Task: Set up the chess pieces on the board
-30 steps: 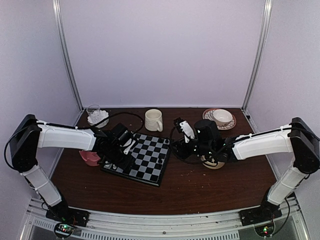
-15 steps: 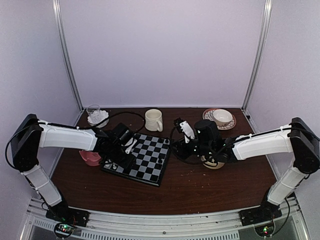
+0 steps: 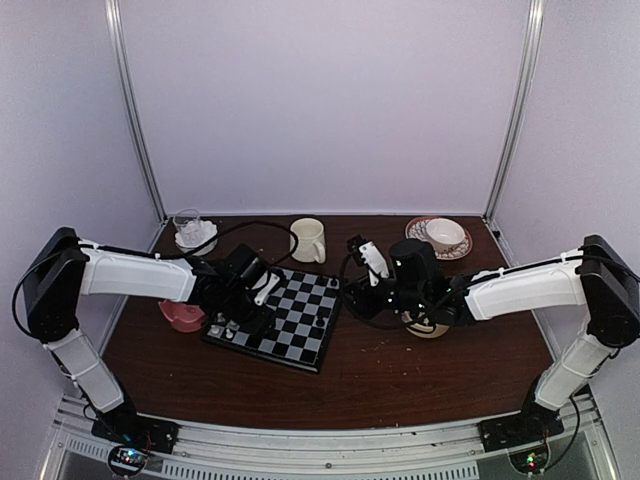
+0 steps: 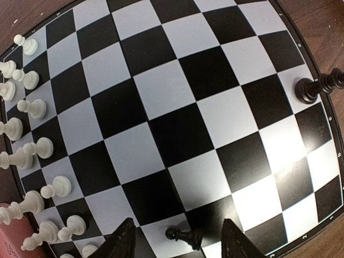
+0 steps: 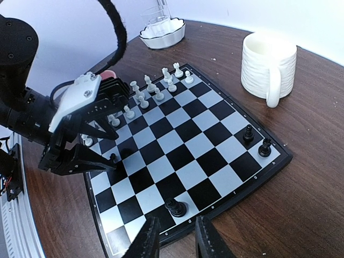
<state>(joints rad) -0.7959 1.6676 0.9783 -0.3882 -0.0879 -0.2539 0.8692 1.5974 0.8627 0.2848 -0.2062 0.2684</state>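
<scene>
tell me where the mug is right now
In the top view the mug stands left of centre at the back, just beyond the far edge of the board.

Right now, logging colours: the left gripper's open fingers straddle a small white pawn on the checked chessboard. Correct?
No: the small pawn inside the open left gripper is black. The left wrist view shows it on the checked black and grey chessboard.

Cream mug (image 3: 307,240) at 12 o'clock on table (image 3: 420,385); glass dish (image 3: 195,233) at 10; cup (image 3: 445,234) on saucer (image 3: 462,248) at 2; pink bowl (image 3: 178,316) at 9.
</scene>
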